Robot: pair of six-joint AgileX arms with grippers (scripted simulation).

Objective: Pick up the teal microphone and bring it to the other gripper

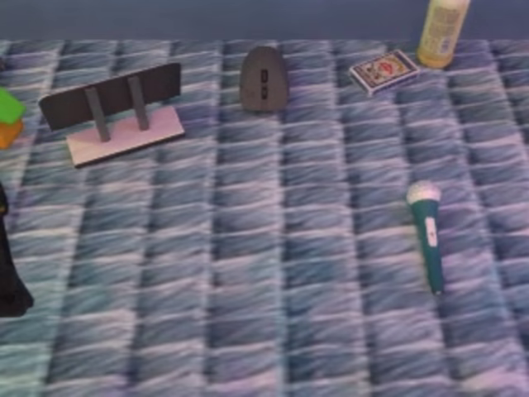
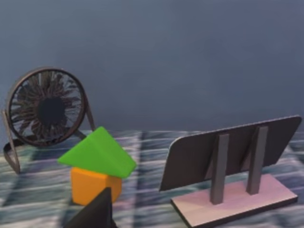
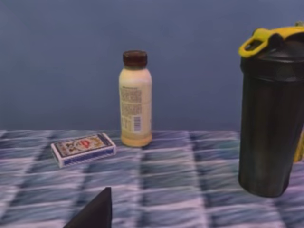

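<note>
Right now the teal microphone point(image 1: 427, 231) lies flat on the blue woven tablecloth point(image 1: 273, 273) toward the table's right side, its whitish head pointing to the far edge and its tapering handle running back toward the near edge; a small white mark shows on the handle. Nothing touches it, and neither gripper is near it.

Beyond it, well apart, a box of playing cards point(image 1: 383, 71) sits near the far edge, with a cream bottle point(image 1: 443, 31) just beside it to the right. In the right wrist view those cards point(image 3: 83, 148) and the bottle point(image 3: 135, 99), dark-capped and upright, stand before a blue wall, and a black shaker with a yellow lid point(image 3: 272, 111) rises close by. A grey computer mouse point(image 1: 264, 78) rests at the middle of the far edge.

Farther left stands a dark panel on a pale base point(image 1: 116, 112), then a green-and-orange block point(image 1: 8, 116) at the left edge; the left wrist view also shows a small black fan point(image 2: 45, 108) behind that block.

Another object sits at the table's left edge — only a dark part of it shows. Of each gripper just one black fingertip enters its own wrist view, so whether either is spread or pressed together cannot be told.
</note>
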